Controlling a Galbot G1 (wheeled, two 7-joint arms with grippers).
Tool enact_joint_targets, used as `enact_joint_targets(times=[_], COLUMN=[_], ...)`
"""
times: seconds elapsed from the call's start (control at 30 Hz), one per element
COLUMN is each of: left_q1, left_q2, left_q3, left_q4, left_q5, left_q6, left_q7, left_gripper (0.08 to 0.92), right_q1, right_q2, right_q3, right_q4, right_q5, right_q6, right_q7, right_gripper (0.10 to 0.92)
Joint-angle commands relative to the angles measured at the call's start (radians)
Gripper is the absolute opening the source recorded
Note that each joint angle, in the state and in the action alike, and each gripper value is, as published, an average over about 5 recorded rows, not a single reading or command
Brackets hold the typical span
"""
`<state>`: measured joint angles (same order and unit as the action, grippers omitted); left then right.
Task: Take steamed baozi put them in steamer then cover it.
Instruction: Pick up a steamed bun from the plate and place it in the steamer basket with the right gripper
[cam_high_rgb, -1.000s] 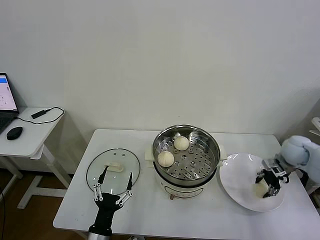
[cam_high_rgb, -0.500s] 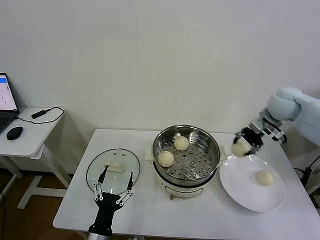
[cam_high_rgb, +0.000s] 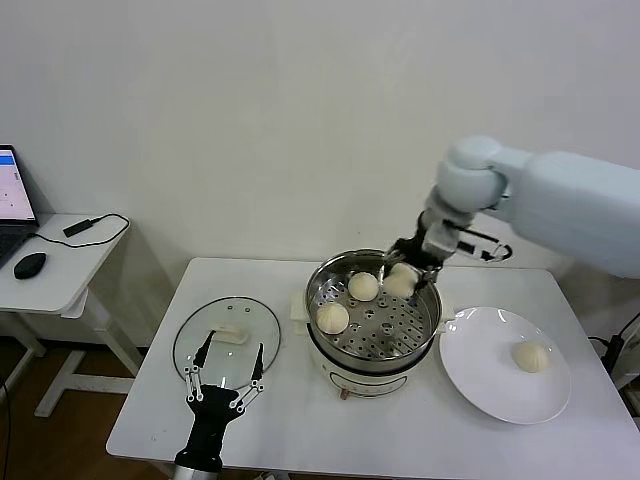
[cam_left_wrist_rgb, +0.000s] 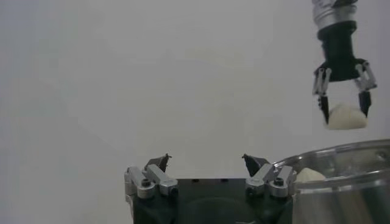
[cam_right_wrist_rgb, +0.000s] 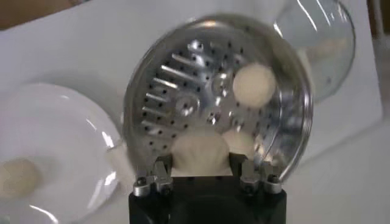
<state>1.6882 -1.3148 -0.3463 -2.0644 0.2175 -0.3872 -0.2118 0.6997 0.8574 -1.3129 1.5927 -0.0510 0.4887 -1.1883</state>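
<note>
My right gripper (cam_high_rgb: 405, 268) is shut on a cream-white baozi (cam_high_rgb: 400, 281) and holds it over the far right part of the steel steamer (cam_high_rgb: 425, 325); the wrist view shows that bun (cam_right_wrist_rgb: 200, 154) between the fingers. Two baozi lie on the perforated tray, one at the back (cam_high_rgb: 362, 286) and one at the left (cam_high_rgb: 331, 317). One more baozi (cam_high_rgb: 528, 355) lies on the white plate (cam_high_rgb: 480, 375). My left gripper (cam_high_rgb: 228, 378) is open and empty, raised over the table's front left by the glass lid (cam_high_rgb: 195, 345).
The glass lid with a cream handle (cam_high_rgb: 228, 334) lies flat on the white table (cam_high_rgb: 400, 430) left of the steamer. A side desk (cam_high_rgb: 60, 270) with a laptop, mouse and cable stands at the far left. The wall is close behind.
My right gripper lifted a baozi off the plate, carried it left and up, and now holds it over the steamer. One bun is left on the plate. The left arm has not moved.
</note>
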Motion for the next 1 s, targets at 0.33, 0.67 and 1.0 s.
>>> enact_joint_targets(times=[0.33, 0.67, 1.0], left_q1=[-0.002, -0.003, -0.003], left_q2=[0.001, -0.001, -0.002], left_q3=[-0.001, -0.004, -0.009], left_q4=[0.01, 0.012, 0.012], left_q5=[-0.002, -0.003, -0.004], left_q6=[-0.006, -0.01, -0.013], left_q7=[-0.005, -0.008, -0.011], left_gripper=[0.823, 0.823, 0.823], right_q1=[-0.172, -0.194, -0.168], right_q2=[0.075, 0.092, 0.065], right_q3=[0.008, 0.01, 0.078], right_q4=[0.083, 0.05, 0.045], right_q5=[-0.196, -0.241, -0.224], right_q6=[0.178, 0.174, 0.131], right_q7=[-0.004, 0.002, -0.003], right_gripper=[0.653, 0.677, 0.819])
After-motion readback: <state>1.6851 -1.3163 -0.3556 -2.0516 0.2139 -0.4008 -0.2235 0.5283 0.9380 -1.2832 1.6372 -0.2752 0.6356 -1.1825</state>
